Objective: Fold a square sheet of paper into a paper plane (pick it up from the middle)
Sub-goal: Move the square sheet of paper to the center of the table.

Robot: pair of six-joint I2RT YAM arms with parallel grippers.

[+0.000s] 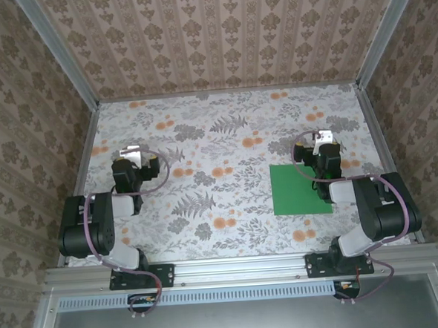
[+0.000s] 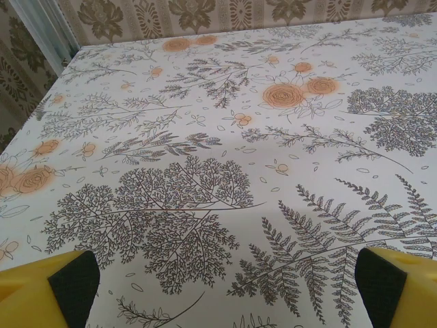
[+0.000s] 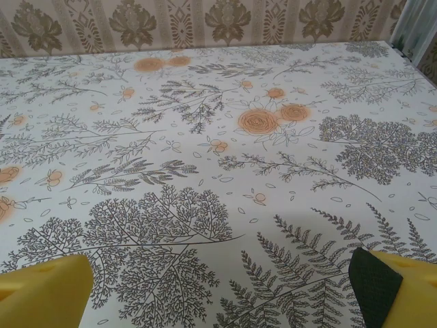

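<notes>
The square sheet of paper [image 1: 296,191] is bright green and lies flat and uncreased, not folded into a paper plane, on the flowered table right of centre. Its right edge runs under my right arm. My right gripper [image 1: 322,137] hovers just beyond the sheet's far edge, pointing away from it. In the right wrist view that gripper [image 3: 222,290] is open, its yellow fingers [image 3: 41,294] at the bottom corners over bare tablecloth. My left gripper [image 1: 132,151] is far to the left of the sheet. In the left wrist view it [image 2: 222,294] is open too, its fingers [image 2: 41,290] wide apart with nothing between them.
The table [image 1: 224,126] has a grey fern and orange flower print. Patterned walls [image 1: 218,30] close it in at the back and both sides, with metal rails [image 1: 80,150] along the edges. Both arm bases stand on the near rail [image 1: 240,267].
</notes>
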